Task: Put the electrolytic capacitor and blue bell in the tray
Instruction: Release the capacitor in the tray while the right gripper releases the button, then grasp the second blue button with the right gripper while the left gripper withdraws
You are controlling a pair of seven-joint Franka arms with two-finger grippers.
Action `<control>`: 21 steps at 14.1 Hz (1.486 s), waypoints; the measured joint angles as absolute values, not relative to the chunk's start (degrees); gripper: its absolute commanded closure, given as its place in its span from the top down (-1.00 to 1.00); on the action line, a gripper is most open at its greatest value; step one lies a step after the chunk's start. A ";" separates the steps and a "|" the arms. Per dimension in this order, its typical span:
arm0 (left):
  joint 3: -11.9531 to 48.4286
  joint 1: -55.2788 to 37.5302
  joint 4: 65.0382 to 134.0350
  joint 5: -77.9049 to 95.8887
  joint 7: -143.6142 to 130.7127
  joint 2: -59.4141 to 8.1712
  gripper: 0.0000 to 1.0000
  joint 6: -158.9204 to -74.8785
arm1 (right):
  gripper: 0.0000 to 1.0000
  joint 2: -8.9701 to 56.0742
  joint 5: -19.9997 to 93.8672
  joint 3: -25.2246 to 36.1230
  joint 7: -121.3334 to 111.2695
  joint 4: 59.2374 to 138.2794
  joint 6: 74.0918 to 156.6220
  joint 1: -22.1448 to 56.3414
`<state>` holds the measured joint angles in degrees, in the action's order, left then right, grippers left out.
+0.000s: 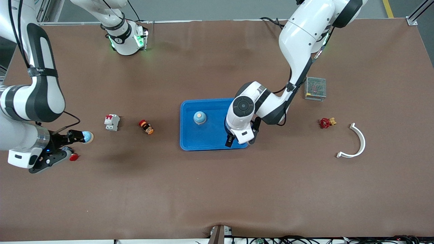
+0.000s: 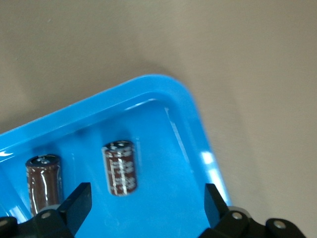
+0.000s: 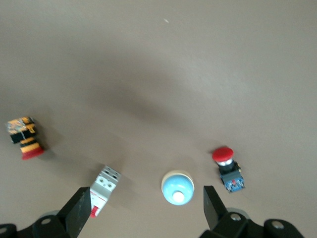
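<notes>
Since the electrolytic capacitor (image 2: 119, 168) lies flat in the tray (image 2: 163, 87), by its corner toward the left arm's end, my left gripper (image 2: 146, 206) hangs above it, released. A blue bell (image 1: 200, 117) sits in the tray too. My right gripper (image 3: 143, 208) is moving, spread and empty, over a second bell (image 3: 177, 188) by the desk's edge.

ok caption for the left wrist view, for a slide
Open left hand over the blue tray, where two capacitors lie apart.

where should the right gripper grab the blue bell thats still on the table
Grip the blue bell low across its round base, coming straight down from above: it sits upright, dome up, and the dome's top would likely slip. The open right gripper is moving over it; keep the fingers off the nearby red push button and white breaker.
</notes>
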<state>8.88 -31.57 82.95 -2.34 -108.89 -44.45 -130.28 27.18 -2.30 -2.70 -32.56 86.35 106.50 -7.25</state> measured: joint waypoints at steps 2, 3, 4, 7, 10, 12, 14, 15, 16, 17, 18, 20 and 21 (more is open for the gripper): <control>8.28 -31.29 82.27 -2.35 -105.70 -42.58 1.00 -129.42 | 1.00 27.25 -2.30 -2.71 -35.15 86.87 106.50 -9.23; 7.92 -31.11 82.14 -2.35 -103.59 -41.52 1.00 -128.89 | 1.00 27.27 -2.30 -2.69 -36.49 87.08 106.50 -10.33; 7.57 -30.80 82.05 -2.35 -101.50 -40.45 1.00 -128.26 | 1.00 27.27 -2.30 -2.71 -37.65 87.41 106.50 -11.39; 6.83 -28.41 81.66 -2.36 -93.60 -36.61 1.00 -124.58 | 1.00 27.28 -2.30 -2.74 -39.15 89.08 106.69 -13.64; 6.63 -24.33 81.48 -2.36 -82.13 -31.88 1.00 -119.37 | 1.00 27.21 -2.30 -2.78 -39.64 91.55 109.80 -14.33; 6.56 -21.57 81.47 -2.36 -74.64 -29.01 1.00 -116.08 | 1.00 27.16 -2.30 -2.78 -40.02 93.72 112.59 -14.64; 6.52 -18.85 81.49 -2.36 -70.03 -26.45 1.00 -112.46 | 1.00 27.16 -2.28 -2.79 -40.92 96.06 115.19 -15.25; 6.52 -17.68 81.50 -2.36 -67.57 -25.36 1.00 -110.80 | 1.00 27.16 -2.28 -2.80 -41.33 97.10 116.30 -15.59; 6.51 -16.48 81.50 -2.36 -64.62 -24.28 1.00 -109.01 | 1.00 27.17 -2.28 -2.80 -41.83 97.94 116.98 -15.90; 6.48 -15.30 81.51 -2.36 -61.81 -23.29 1.00 -107.30 | 1.00 27.16 -2.28 -2.80 -42.25 98.52 117.32 -16.14; 6.47 -14.19 81.51 -2.36 -59.54 -22.36 1.00 -105.88 | 1.00 27.16 -2.27 -2.80 -42.44 98.94 117.53 -16.37; 6.46 -11.96 81.51 -2.36 -55.80 -20.53 1.00 -102.81 | 1.00 27.15 -2.27 -2.82 -42.63 100.39 119.28 -16.75; 6.45 -10.85 81.53 -2.36 -53.78 -19.67 1.00 -101.69 | 1.00 27.15 -2.27 -2.83 -42.67 101.66 120.99 -16.90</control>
<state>6.45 -10.85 81.53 -2.36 -53.78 -19.67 -101.69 27.15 -2.27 -2.83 -42.67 101.66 120.99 -16.90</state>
